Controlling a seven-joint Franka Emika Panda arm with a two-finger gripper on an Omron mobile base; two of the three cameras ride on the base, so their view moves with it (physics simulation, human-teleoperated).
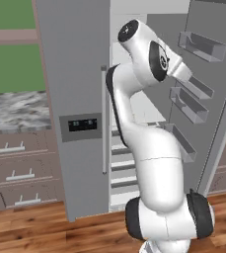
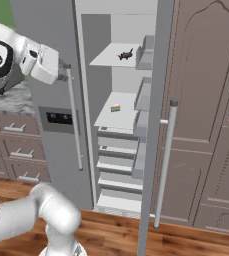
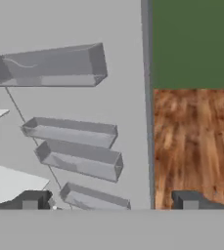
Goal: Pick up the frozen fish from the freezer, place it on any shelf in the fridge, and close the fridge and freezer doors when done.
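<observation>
Left base view has the arm up by the open fridge door [image 1: 203, 99], right base view shows the fish [image 2: 125, 54] around the middle of the top fridge shelf [image 2: 108, 59], and hand view shows the hand [image 3: 113, 200] released and empty, so swinging back carelessly could clip the door bins [image 3: 52, 66].

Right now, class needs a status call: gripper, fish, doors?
Gripper open, empty, facing the door bins. Fish on top fridge shelf. Fridge door wide open; left door shut.
</observation>
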